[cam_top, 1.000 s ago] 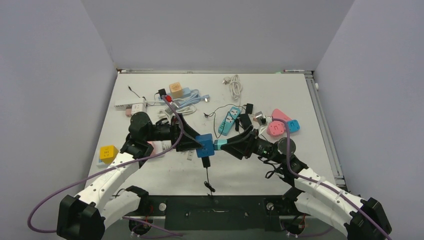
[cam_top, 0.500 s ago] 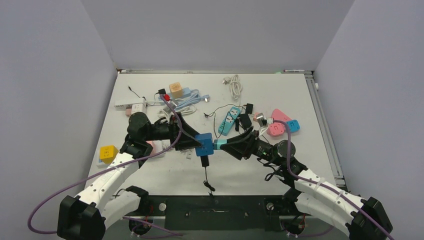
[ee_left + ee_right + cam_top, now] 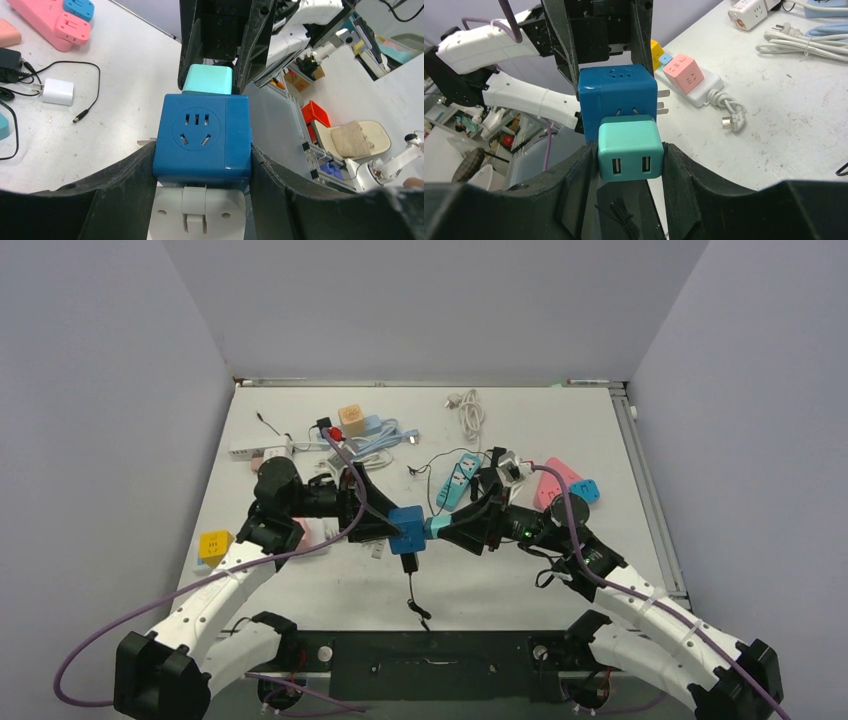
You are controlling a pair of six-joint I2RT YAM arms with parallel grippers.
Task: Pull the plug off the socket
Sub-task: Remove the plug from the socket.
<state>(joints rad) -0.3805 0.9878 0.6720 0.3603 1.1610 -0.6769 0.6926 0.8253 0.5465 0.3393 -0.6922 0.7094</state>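
Cord [image 3: 413, 590], thin and black, lies nearest, just this side of the blue cube socket [image 3: 202, 140], which is held above the middle of the table [image 3: 500, 580]. The left gripper [image 3: 398, 529] clamps the socket's sides. The right gripper [image 3: 446, 528] pinches the teal two-port plug [image 3: 630, 147] on the socket's right face. No metal prongs or gap show between them. Beyond, a pink power strip [image 3: 553, 490] and loose cables crowd the far half, well apart from both side walls.

My left jaws are covering both flanks of the blue socket cube [image 3: 202, 137], which is hiding most of the teal plug [image 3: 208, 80] behind it.
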